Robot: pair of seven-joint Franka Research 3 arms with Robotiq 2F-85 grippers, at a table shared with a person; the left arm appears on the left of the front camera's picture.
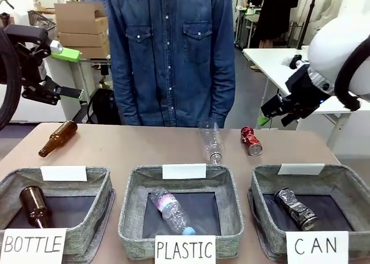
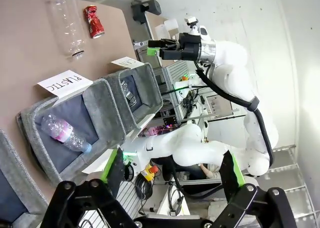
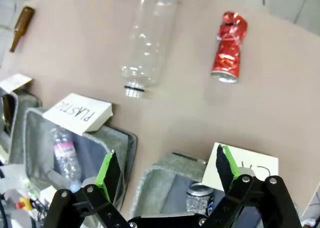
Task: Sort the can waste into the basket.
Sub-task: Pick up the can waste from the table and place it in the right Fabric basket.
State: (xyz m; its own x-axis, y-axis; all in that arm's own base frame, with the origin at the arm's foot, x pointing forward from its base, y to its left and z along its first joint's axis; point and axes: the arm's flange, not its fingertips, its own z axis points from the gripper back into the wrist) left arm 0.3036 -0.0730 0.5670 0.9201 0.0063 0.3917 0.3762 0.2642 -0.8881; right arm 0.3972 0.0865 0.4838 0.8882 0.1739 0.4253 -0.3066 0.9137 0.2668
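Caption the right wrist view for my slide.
Open right claw raised near the CAN basket, silver can inside; red can lies on the table beyond.

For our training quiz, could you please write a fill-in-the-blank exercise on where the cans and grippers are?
The silver can lies in the basket marked ____.
The other can, on the table, is coloured ____.
The left gripper and right gripper are empty, jaws ____.
Missing words: CAN; red; open.
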